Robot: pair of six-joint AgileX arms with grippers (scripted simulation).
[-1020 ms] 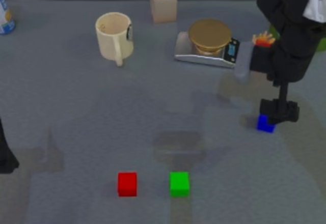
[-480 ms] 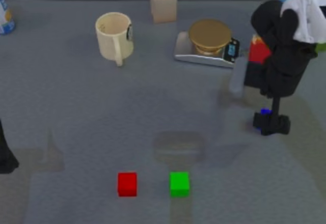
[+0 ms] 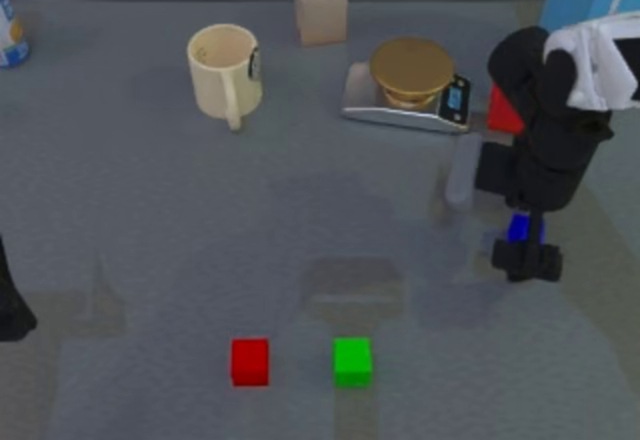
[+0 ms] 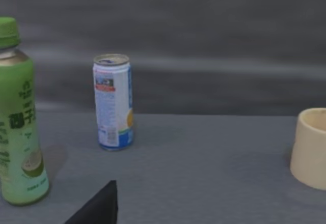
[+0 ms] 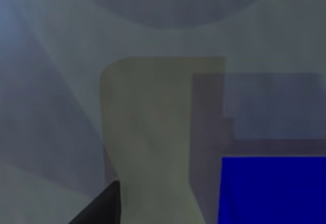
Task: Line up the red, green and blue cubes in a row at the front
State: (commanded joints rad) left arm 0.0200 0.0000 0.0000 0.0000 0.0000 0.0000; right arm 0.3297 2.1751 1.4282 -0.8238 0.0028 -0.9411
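Cream-coloured and handled, the ceramic mug (image 3: 224, 68) stood upright at the rear left of the grey table (image 3: 150, 220), its interior showing no contents; its side also appeared in the left wrist view (image 4: 309, 147). A small brown-topped carton (image 3: 320, 5) stood behind it, and a silver kitchen scale with a round brass pan (image 3: 408, 82) sat to the right. A blue-and-white drinks can (image 4: 113, 102) and a green-capped bottle with a green label (image 4: 19, 117) stood upright well apart; their printing could not be read. The small matte red cube (image 3: 249, 361) and the small matte green cube (image 3: 352, 360) rested near each other at the front. The right gripper (image 3: 525, 258) hung above the table at the right, fingers next to the small deep blue cube (image 3: 518, 227). The left arm (image 3: 10, 300) was parked at the left edge; its finger state could not be determined.
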